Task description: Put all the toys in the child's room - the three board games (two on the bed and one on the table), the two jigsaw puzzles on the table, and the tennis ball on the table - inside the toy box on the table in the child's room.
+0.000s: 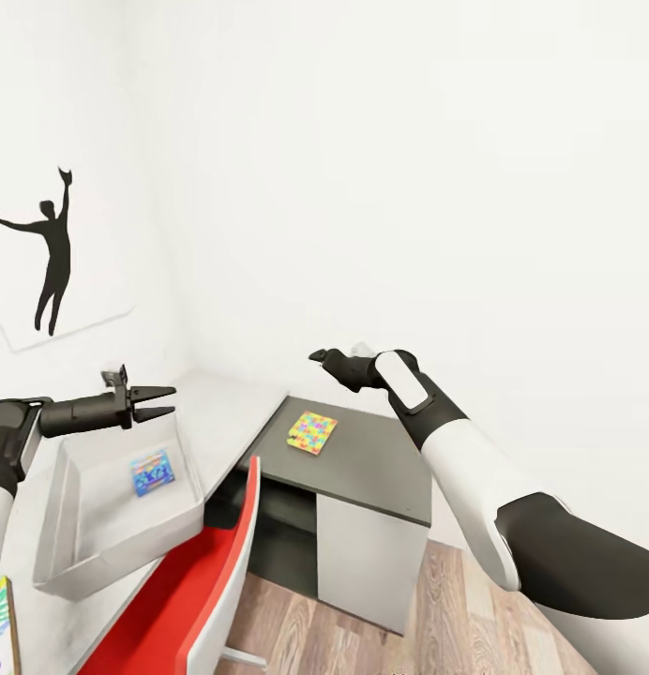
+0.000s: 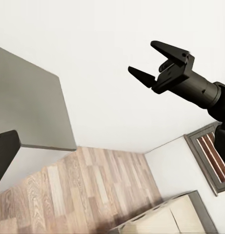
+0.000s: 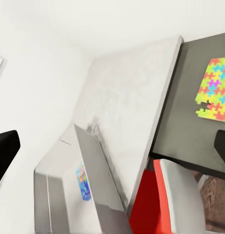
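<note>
A bright jigsaw puzzle (image 3: 215, 89) lies flat on the dark tabletop (image 3: 185, 107). The open toy box (image 3: 68, 195) holds a blue board game (image 3: 82, 182), beside a red chair (image 3: 144, 207).

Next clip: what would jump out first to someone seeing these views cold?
The multicoloured jigsaw puzzle lying flat on the dark grey desk section stands out, as does the red chair tucked beneath. The open pale grey toy box on the light tabletop holds a small blue item, with the left gripper open above it.
</note>
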Robot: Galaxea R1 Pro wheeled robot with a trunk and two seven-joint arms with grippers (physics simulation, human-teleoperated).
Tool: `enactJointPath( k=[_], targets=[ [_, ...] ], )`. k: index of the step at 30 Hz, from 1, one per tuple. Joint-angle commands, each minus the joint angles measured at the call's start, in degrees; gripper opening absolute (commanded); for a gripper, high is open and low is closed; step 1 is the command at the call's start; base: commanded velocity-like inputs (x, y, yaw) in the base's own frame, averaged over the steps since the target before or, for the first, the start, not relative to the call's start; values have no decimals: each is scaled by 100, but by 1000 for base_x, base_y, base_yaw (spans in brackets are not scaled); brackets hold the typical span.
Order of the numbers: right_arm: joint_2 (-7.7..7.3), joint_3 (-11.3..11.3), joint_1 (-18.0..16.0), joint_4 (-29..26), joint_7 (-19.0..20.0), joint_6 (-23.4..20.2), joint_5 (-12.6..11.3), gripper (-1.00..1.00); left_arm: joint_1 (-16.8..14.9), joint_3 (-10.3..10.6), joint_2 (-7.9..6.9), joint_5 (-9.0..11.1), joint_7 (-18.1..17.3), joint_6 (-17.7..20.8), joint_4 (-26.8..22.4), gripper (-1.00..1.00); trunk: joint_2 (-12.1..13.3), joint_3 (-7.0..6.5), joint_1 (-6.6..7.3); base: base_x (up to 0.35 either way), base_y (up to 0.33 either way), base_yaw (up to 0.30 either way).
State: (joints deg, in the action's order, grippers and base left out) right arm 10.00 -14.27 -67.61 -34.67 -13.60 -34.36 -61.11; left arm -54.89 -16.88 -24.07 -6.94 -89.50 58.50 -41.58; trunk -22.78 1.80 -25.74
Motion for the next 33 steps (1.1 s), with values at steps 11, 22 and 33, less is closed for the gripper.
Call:
enactJointPath(
  k=[11, 22, 33],
  targets=[
    [0, -23, -7, -5, -55, 0, -59, 100, -4, -17, -29, -55, -50, 60, -8, 100, -14, -20, -4, -1, 3, -281],
    [0, -23, -7, -5, -55, 0, -59, 100, -4, -18, -33, -53, -50, 61, -8, 100, -14, -59, -4, 0, 0, -281],
    [0, -23, -7, -5, -55, 0, -59, 100, -4, -24, -34, -53, -50, 57, -8, 100, -14, -100, -4, -16, 0, -279]
  ],
)
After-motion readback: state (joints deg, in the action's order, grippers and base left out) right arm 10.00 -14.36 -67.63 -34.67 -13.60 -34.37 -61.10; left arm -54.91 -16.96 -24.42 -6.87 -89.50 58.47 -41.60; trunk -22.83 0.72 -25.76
